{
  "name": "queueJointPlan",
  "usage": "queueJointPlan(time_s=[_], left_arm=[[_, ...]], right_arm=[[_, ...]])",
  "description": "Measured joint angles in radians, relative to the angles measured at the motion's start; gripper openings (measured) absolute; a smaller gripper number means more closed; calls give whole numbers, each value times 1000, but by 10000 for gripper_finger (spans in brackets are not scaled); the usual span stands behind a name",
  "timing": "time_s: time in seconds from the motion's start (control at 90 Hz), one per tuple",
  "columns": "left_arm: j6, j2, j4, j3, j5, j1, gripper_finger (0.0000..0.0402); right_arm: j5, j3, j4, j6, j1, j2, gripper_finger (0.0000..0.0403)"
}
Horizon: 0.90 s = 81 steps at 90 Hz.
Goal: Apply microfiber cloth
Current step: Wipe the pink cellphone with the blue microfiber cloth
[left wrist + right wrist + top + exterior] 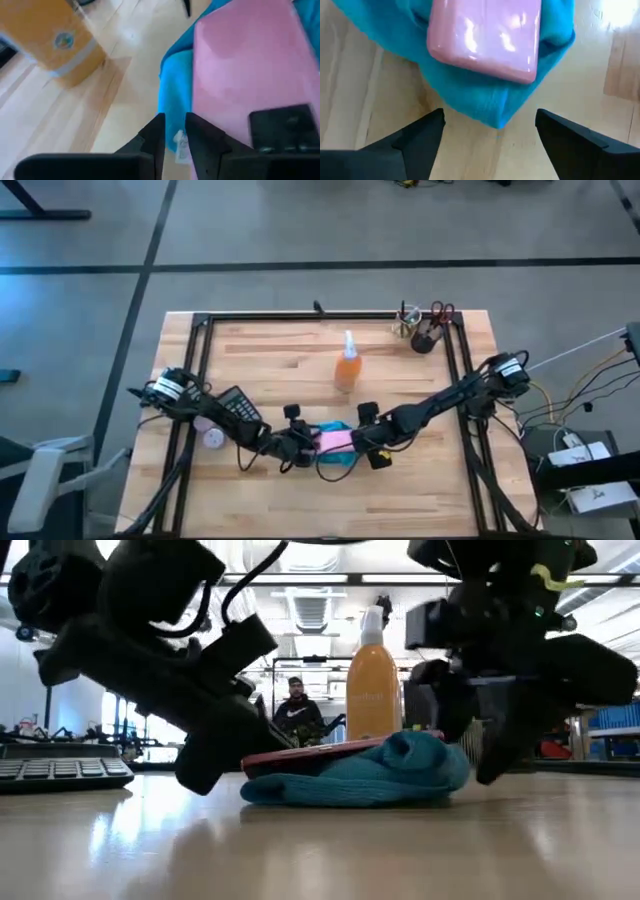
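Near the front middle of the table, the two grippers meet over a small pile. The left gripper (172, 135) has its two dark fingers drawn close together with only a thin gap between them, and they point at the edge of the microfiber cloth (175, 95) where a small white tag shows; whether they pinch that edge cannot be told. The right gripper (490, 132) stands with its fingers spread wide, one on each side of a hanging corner of the cloth (485, 102), holding nothing.

The turquoise cloth lies bunched on the wood between the two grippers (335, 457), and in the low view it makes a soft heap resting on the table (370, 780). A pink phone (485, 37) lies on top of the cloth, its flat back up, with a dark patch near one end (282, 127). In the low view the phone (300, 753) sits slightly tilted on the heap.

Behind the pile stands an orange spray bottle (347, 366) with a white nozzle, upright and apart from the cloth. A calculator (236, 404) lies beside the left arm, and a small white round thing (213, 438) is near it. A dark cup of scissors and pens (425, 332) stands at the far right corner of the table (270, 350). A person (295, 710) in dark clothes shows in the room beyond.
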Motion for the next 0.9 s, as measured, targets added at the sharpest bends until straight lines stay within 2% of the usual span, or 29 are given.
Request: queueJointPlan(time_s=[0.244, 0.378, 0.456, 0.567, 0.667, 0.789, 0.9], left_arm=[[-7, -39, -63, -35, -20, 0, 61], [-14, -102, -166, -48, -30, -2, 61], [-43, -138, -171, -48, -30, -8, 60], [-80, -155, -84, -47, -12, -27, 62], [-76, -121, 46, -45, 31, -39, 61], [-39, -35, 188, -30, 73, -41, 61], [-16, 49, 215, 11, 73, -38, 61]], right_arm=[[1, -1, 96, 37, 0, 0, 232], [1, -4, 92, 43, 0, 25, 187], [0, -4, 107, 43, 0, 48, 155], [-8, -1, 90, 44, 3, 54, 88], [-9, 29, -6, 47, 7, 42, 18], [-8, 97, -177, 61, 16, 14, 12], [-9, 154, -320, 54, 36, 7, 2]])
